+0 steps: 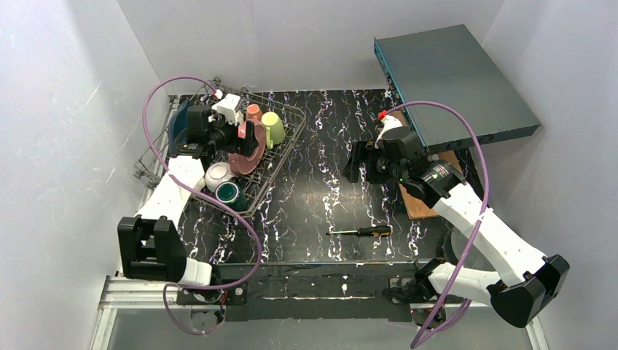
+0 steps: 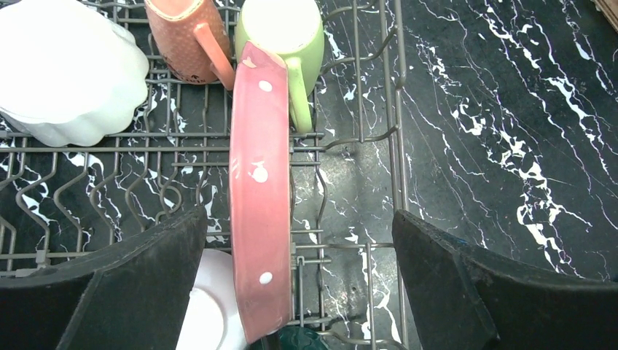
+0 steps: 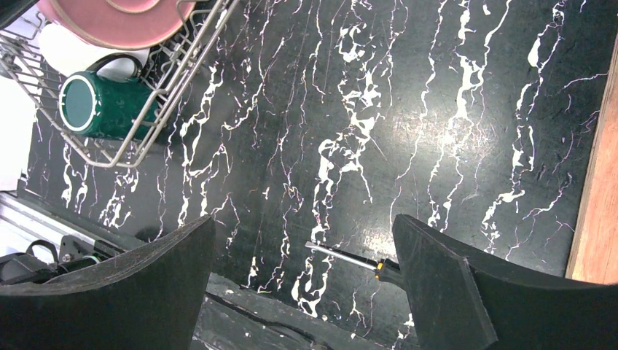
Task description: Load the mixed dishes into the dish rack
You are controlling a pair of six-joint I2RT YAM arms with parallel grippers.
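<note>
The grey wire dish rack (image 1: 286,146) stands at the back left. In it the pink dotted plate (image 1: 246,159) (image 2: 259,211) stands on edge between the tines. Beyond the plate are the yellow-green mug (image 2: 280,29) (image 1: 273,127) and the small salmon cup (image 2: 182,40) (image 1: 253,111). A white scalloped bowl (image 2: 62,69) sits to the left. A second white bowl (image 1: 217,175) and the green-inside cup (image 1: 229,192) (image 3: 102,103) lie at the near end. My left gripper (image 2: 299,277) (image 1: 248,138) is open astride the plate, not touching it. My right gripper (image 3: 302,284) (image 1: 357,162) hangs open and empty over the table.
A black-and-yellow-handled screwdriver (image 1: 361,232) (image 3: 350,259) lies on the marbled table below my right gripper. A flat teal-grey metal box (image 1: 455,80) leans at the back right, with a wooden board (image 1: 419,204) (image 3: 594,182) under it. White walls enclose the table.
</note>
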